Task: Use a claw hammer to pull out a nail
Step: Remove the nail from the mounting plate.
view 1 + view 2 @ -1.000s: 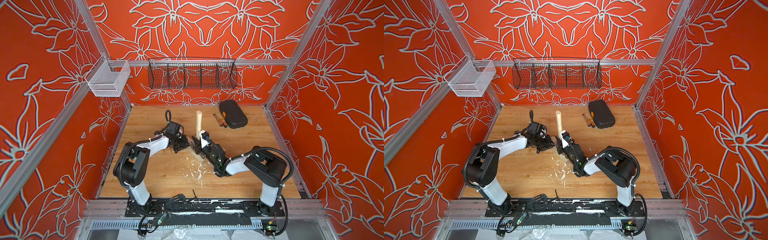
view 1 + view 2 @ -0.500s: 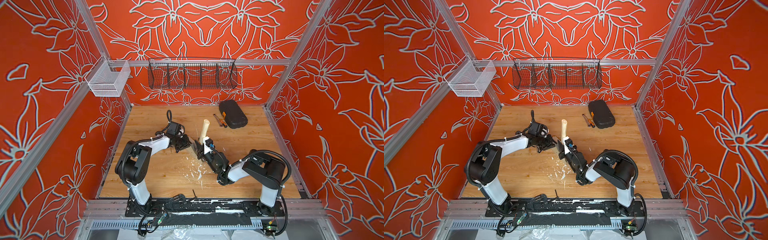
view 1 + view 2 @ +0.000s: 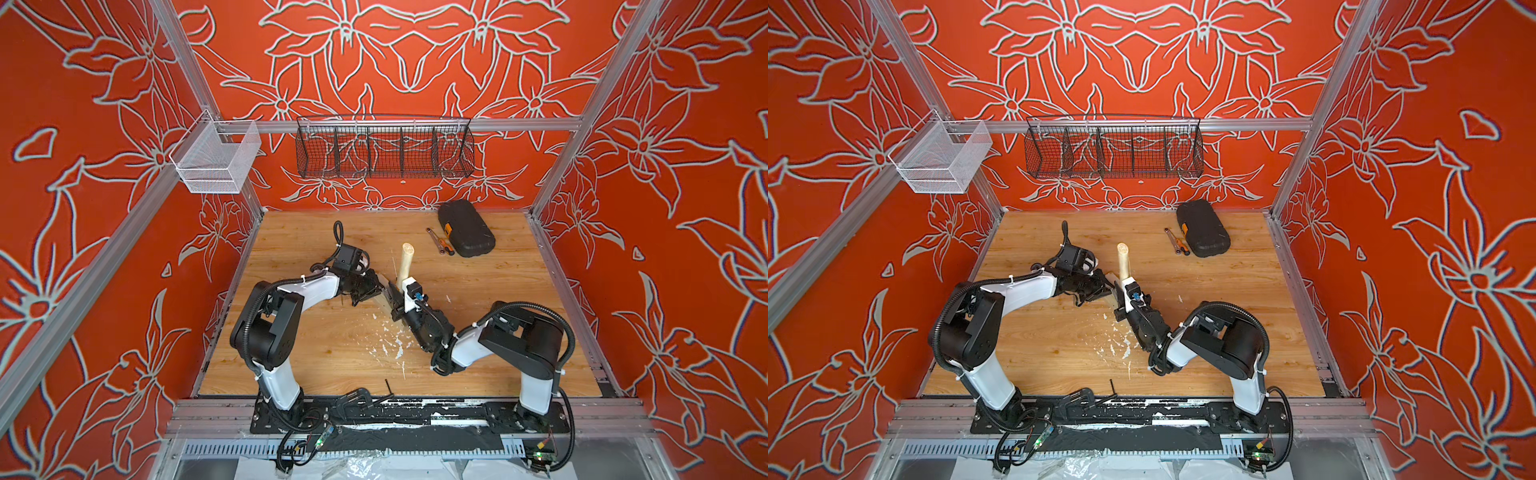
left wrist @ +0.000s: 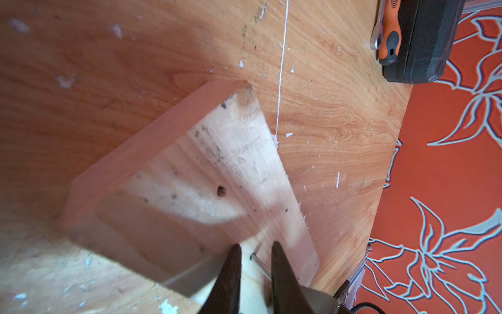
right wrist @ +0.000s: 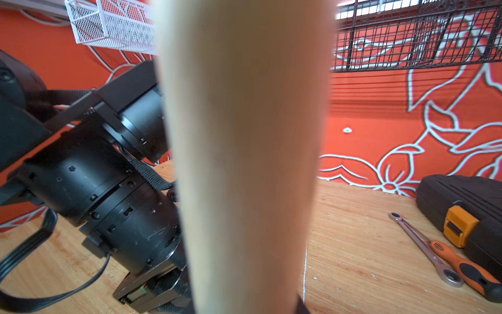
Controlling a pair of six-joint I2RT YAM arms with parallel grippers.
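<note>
1. Both top views: we saw a wooden tabletop strewn with white chips and orange floral walls. The right gripper clamped the claw hammer by its handle, butt end up.
2. Left wrist: left gripper fingers stood slightly apart over a wood block, with a nail between them.
3. Right wrist: the hammer handle filled our view, jaws hidden.

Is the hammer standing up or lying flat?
Standing up, roughly. The hammer pokes handle-up in both top views, held by the right tool.
</note>
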